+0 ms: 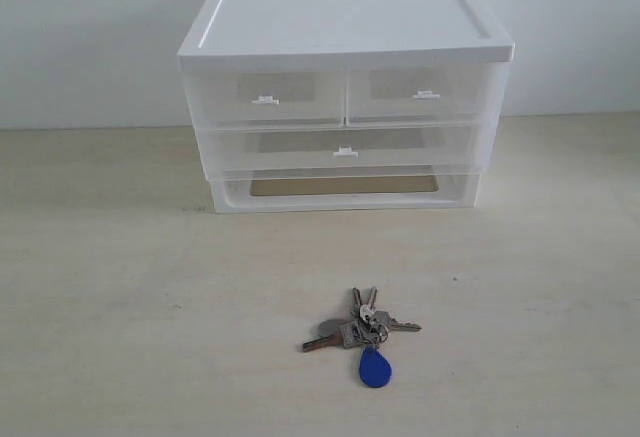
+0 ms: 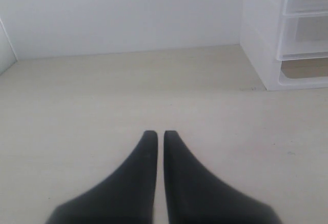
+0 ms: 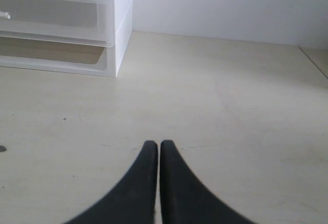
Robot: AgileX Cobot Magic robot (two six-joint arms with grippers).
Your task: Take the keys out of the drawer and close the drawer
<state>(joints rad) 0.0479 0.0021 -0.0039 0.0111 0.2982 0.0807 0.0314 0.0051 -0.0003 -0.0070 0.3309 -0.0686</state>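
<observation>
The keys (image 1: 361, 331), a silver bunch with a round blue fob (image 1: 374, 369), lie on the table in front of the white-topped drawer unit (image 1: 345, 22). The wide translucent drawer (image 1: 345, 145) with its small white tab (image 1: 345, 152) sits flush in the unit. Neither arm shows in the exterior view. My left gripper (image 2: 155, 133) is shut over bare table, with the unit's side (image 2: 259, 39) ahead of it. My right gripper (image 3: 156, 143) is shut too, holding nothing, and the wide drawer (image 3: 51, 16) shows beyond it.
Two half-width drawers (image 1: 270, 92) (image 1: 420, 87) sit above the wide one. Below it the unit has an open bottom slot (image 1: 345, 185). A white wall (image 1: 100, 37) stands behind the unit. The pale table (image 1: 150, 287) stretches to both sides.
</observation>
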